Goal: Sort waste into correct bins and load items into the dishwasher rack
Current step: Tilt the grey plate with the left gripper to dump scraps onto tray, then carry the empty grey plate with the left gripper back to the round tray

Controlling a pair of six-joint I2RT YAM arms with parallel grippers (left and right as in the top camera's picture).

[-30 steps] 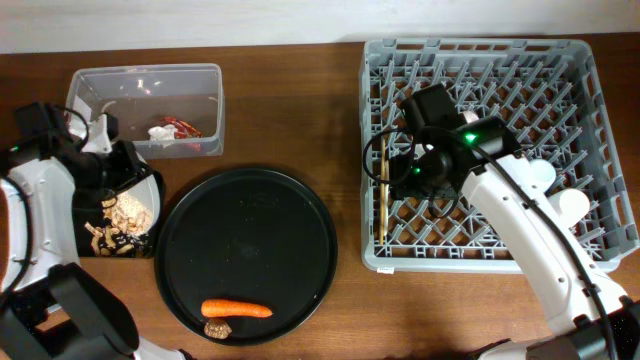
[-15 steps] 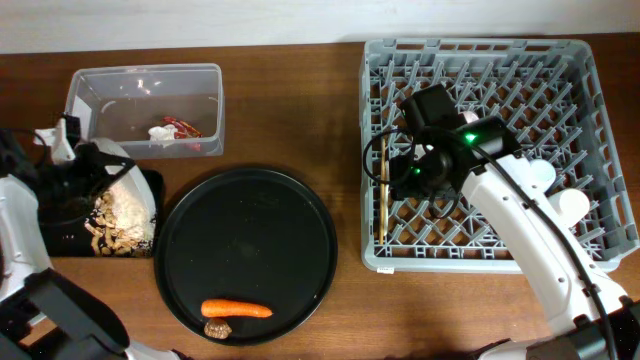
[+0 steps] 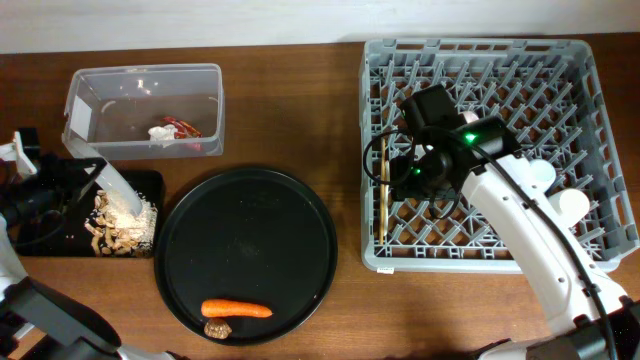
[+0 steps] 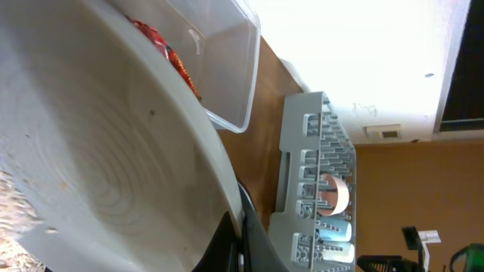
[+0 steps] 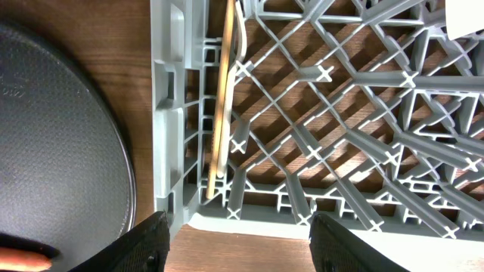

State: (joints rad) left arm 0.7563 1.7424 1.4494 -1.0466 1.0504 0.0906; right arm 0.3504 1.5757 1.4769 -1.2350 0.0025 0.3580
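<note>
My left gripper (image 3: 62, 185) is shut on the rim of the white plate (image 3: 118, 188), which tilts steeply over the shallow black tray (image 3: 50, 238). Beige food scraps (image 3: 118, 228) lie in that tray under the plate's low edge. In the left wrist view the plate (image 4: 98, 151) fills the left half of the frame, with my fingers (image 4: 242, 238) pinching its rim. The clear tub (image 3: 145, 82) holds the red wrapper (image 3: 182, 129) and a white scrap (image 3: 160, 136). The carrot (image 3: 237, 309) and brown lump (image 3: 218, 327) lie on the round black tray (image 3: 250, 240). My right gripper (image 5: 238, 249) is open and empty over the rack's (image 3: 560, 80) front left corner, beside the wooden stick (image 5: 221, 91).
The wooden stick (image 3: 383, 195) lies along the rack's left wall. White cups (image 3: 570, 205) stand at the rack's right side, partly under my right arm. The left wrist view shows a pale cream piece (image 4: 338, 193) and a light-blue cup (image 4: 333, 230) in the rack.
My left gripper has drawn back to the left and tipped the plate steeper. The scraps have slid off it into the black tray. The right arm has not moved.
</note>
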